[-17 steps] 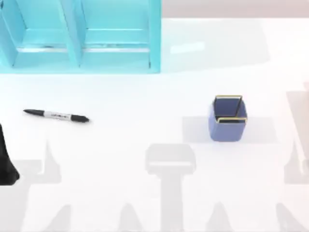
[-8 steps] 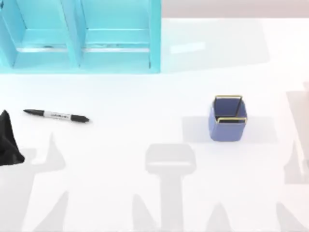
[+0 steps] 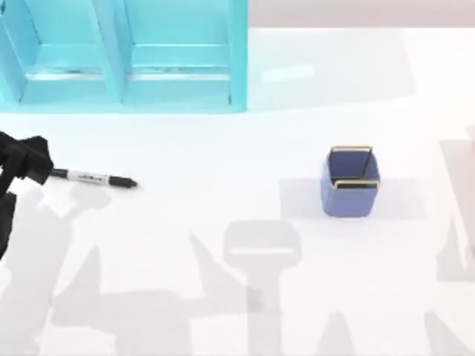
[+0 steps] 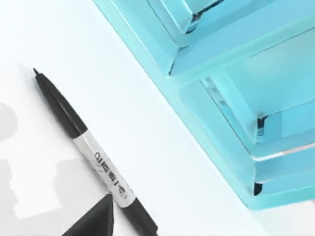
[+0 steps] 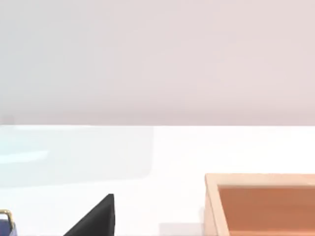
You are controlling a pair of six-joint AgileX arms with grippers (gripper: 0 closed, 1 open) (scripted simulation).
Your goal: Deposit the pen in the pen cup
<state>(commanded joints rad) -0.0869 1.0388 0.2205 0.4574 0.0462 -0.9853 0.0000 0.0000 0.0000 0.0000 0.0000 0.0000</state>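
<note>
Partly, the left gripper hides the pen's end.

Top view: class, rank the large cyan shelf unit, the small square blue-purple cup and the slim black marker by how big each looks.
1. Large cyan shelf unit, cut off by the frame.
2. Small square blue-purple cup.
3. Slim black marker: longer than the cup is wide, but covers less area.

left arm reaches in from the table's left edge, well forward of its near-left corner. left gripper sits low at the far-left of the table, wrist angled toward the right. one dark fingertip shows in its wrist view. right arm parked off the right side.
</note>
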